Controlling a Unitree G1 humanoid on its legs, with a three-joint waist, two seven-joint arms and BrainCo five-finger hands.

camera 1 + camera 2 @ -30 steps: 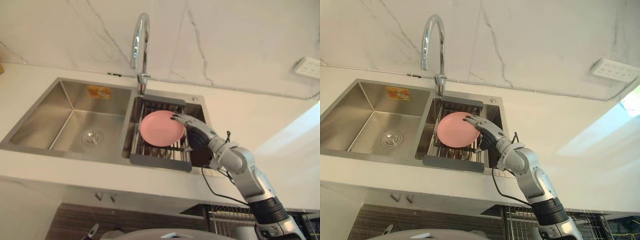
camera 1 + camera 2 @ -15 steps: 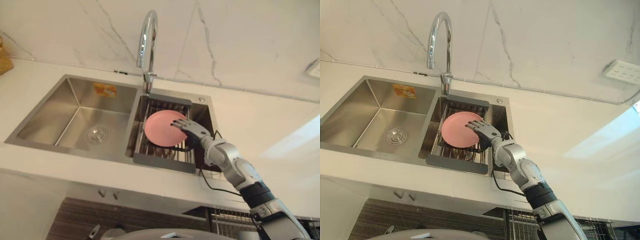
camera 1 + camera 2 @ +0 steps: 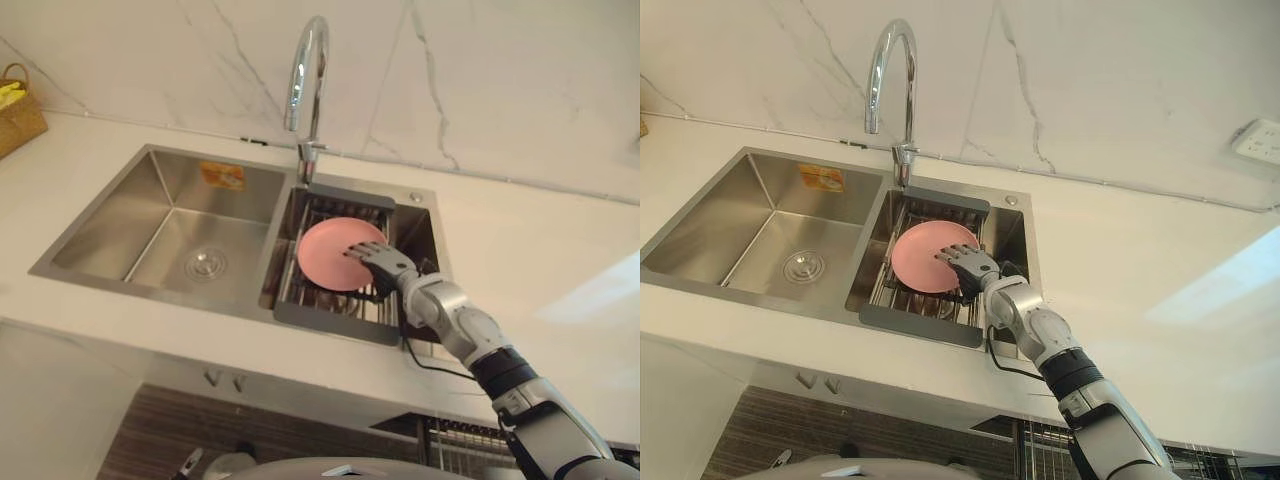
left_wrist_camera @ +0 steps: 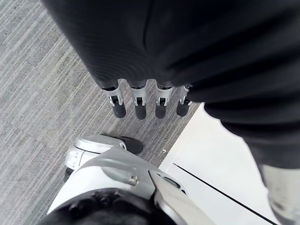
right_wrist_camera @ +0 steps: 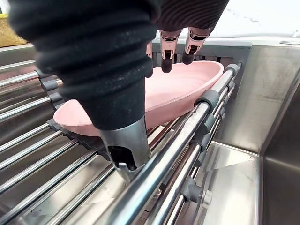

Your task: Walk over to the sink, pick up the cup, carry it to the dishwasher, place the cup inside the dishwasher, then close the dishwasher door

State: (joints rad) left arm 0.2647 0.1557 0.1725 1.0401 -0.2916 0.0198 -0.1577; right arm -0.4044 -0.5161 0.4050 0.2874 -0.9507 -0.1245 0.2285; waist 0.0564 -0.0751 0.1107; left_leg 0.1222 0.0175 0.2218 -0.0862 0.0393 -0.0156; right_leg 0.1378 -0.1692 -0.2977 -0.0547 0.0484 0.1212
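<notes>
We saw the right hand (image 3: 377, 262) reaching over the round pink shallow plate (image 3: 332, 255), fingers straight and apart, clamping nothing. The plate lay tilted on the metal-rod drying rack (image 3: 330, 312) across the right basin of the stainless steel double sink (image 3: 120, 215). The left hand (image 4: 140, 99) hung with its fingers relaxed above the grey carpet (image 4: 42, 93).

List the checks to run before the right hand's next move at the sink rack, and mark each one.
1. Target matches the task: not ok. The right hand is at a pink plate.
2. Hand over the plate: ok. Its fingers reach above the rim.
3. Grip closed: not ok. The fingers are straight, not curled round the plate.
4. Plate seated: ok. It rests on the bars of the rack.
5. Faucet clearance: ok. It stands behind the rack, apart from the hand.
6. Left hand free: ok. It is open and holds nothing.
</notes>
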